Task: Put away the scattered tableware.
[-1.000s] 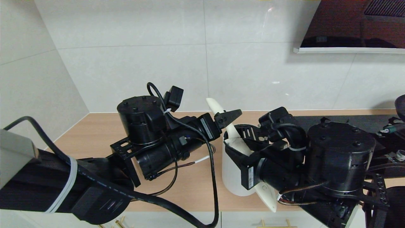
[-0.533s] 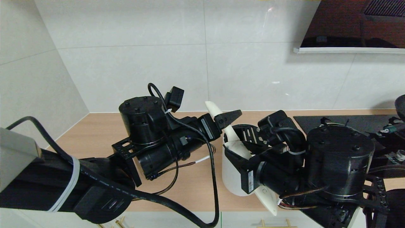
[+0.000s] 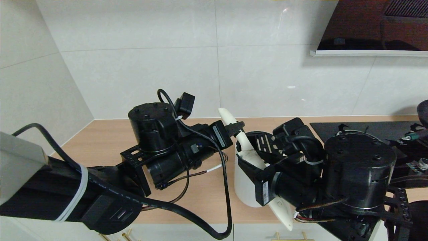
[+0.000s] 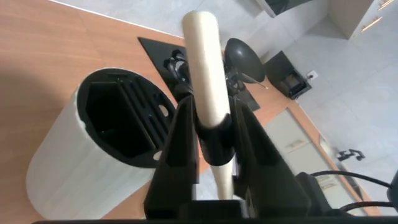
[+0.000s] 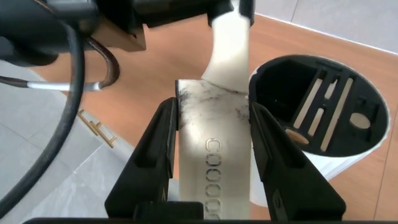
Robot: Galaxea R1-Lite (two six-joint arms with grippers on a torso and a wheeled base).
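A white knife (image 3: 227,117) slants above a white utensil holder (image 3: 244,187) with a black slotted insert, standing on the wooden counter (image 3: 100,140). My left gripper (image 3: 235,128) is shut on the knife's narrow handle (image 4: 202,56), just above the holder's rim (image 4: 68,155). My right gripper (image 3: 255,160) is shut on the wide blade (image 5: 214,130), lower down and in front of the holder (image 5: 323,106). The blade's end hangs out past the counter's front edge.
A black cooktop (image 3: 361,127) lies to the right of the holder, with a dark ladle-like utensil (image 4: 242,56) on it. A range hood (image 3: 374,30) hangs on the tiled wall. Gold drawer handles (image 3: 287,238) show below the counter's front edge.
My left gripper's fingers, spread around the handle before, have shut on it. The right arm and knife have barely shifted.
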